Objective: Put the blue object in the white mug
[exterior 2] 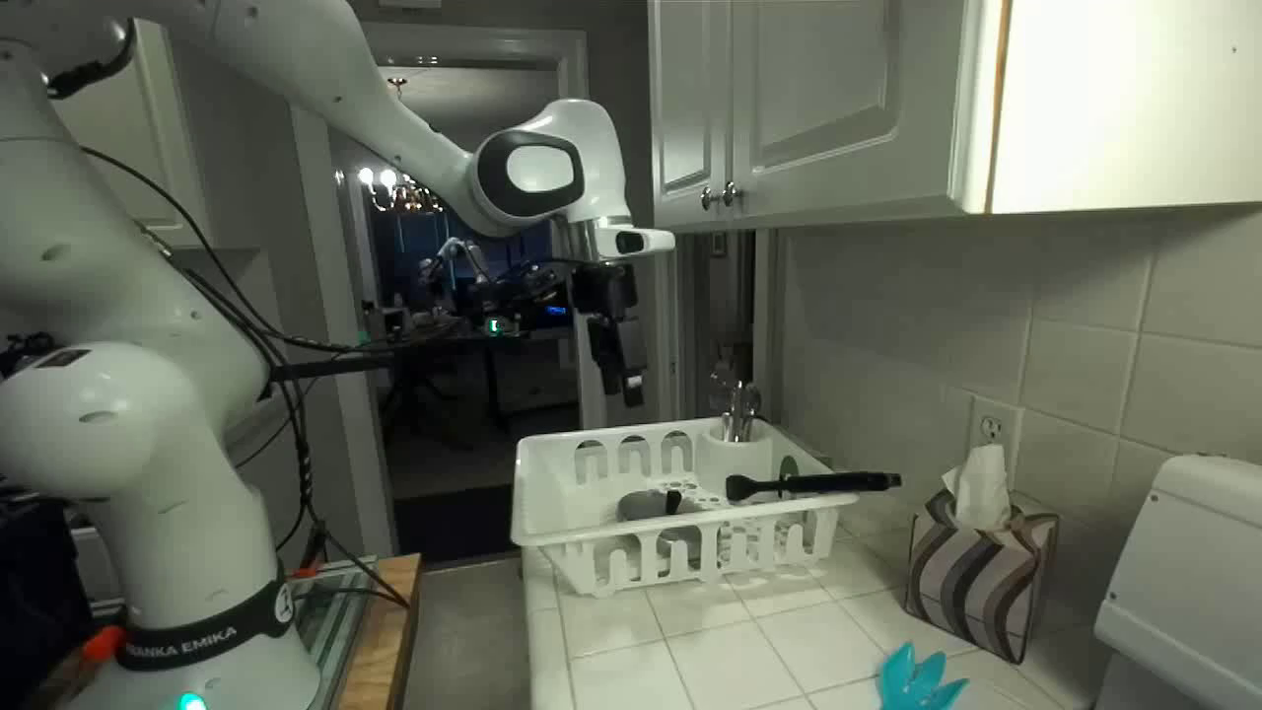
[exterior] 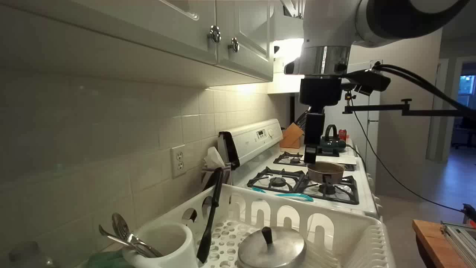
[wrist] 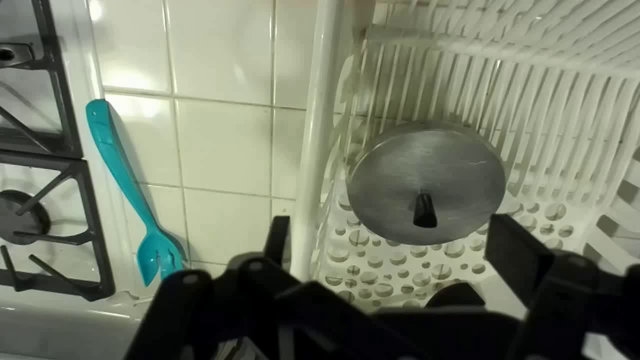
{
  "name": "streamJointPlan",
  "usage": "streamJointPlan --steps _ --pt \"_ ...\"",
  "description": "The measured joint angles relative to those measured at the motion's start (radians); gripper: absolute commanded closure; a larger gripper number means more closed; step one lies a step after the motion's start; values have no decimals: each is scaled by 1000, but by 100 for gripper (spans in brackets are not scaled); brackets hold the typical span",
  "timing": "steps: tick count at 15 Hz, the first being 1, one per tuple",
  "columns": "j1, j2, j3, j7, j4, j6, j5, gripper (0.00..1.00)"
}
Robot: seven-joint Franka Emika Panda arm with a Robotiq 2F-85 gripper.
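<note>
Tiled counter (exterior 2: 725, 641): pale squares in a dim kitchen, with a gas stove (exterior: 247, 142) alongside and a white dish rack (wrist: 314, 150) standing on it.
Teal serving fork (wrist: 128, 185): flat on the tile between stove and rack, nearer the stove, handle end at the stove's edge, prongs pointing toward the side where the tissue box (exterior 2: 981, 582) stands.
White mug (exterior: 182, 249): upright at a corner of the rack, metal spoons (exterior: 120, 225) leaning out of its mouth; no teal shows in it.
Rack's other load: a metal pot lid (wrist: 427, 170) on the floor of it, a black long-handled utensil (exterior 2: 828, 483) propped over the wall-side rim.
Gripper (wrist: 392, 232): above the rack, its fingers spread wide apart with nothing between them.
Fork so far: neither held nor lifted; I would call the task barely begun.
Fork to mug: seemingly everything is left, namely reaching across to the counter, grasping, lifting clear of the rim, then lowering it in beside the spoons.
</note>
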Motion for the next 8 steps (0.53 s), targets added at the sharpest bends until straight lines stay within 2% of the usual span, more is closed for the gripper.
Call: streamJointPlan --steps 7,8 --pt "0 0 -1 4 0 0 -1 0" --pt "-4 2 -1 36 0 0 -11 0"
